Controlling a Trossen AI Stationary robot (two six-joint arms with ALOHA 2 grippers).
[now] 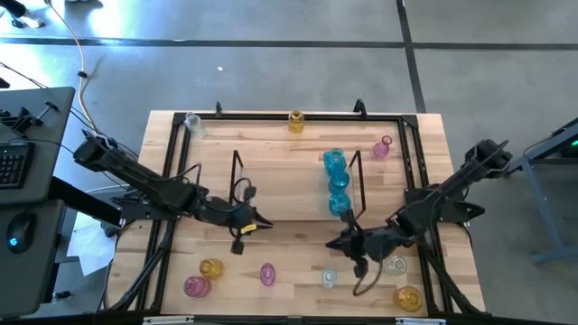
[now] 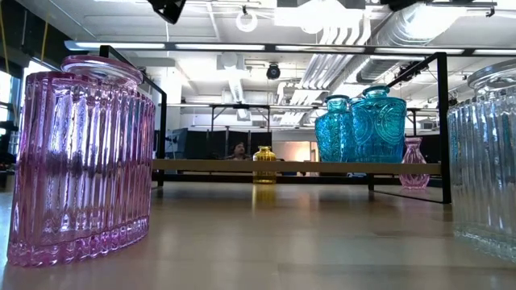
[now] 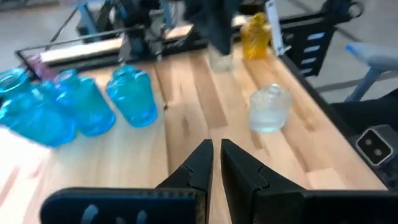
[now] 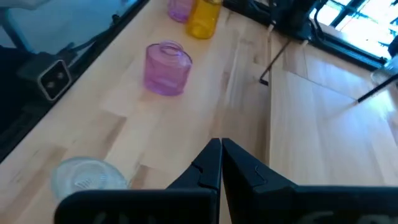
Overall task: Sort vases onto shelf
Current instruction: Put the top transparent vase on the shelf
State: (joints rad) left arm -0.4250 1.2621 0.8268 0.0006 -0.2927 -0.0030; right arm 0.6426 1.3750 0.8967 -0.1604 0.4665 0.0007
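Three cyan vases (image 1: pixel 337 181) already stand in a row on the shelf (image 1: pixel 289 181); rest scattered round it on the surface (image 1: pixel 298 262). Glass: smooth, slippery, breakable, prob. light, so grab round the body, gently. Left pincer (image 1: pixel 264 224) and right pincer (image 1: pixel 332 242) both closed, empty, just off shelf's near edge.

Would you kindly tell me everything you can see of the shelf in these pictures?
The shelf is a flat rectangular board of light wood raised off the table, with thin dark wire uprights at its two short ends. Blue vases stand upright in a row along its right end, just inside that upright. The rest of the board is bare. Neither pincer touches it; both hover near its front edge.
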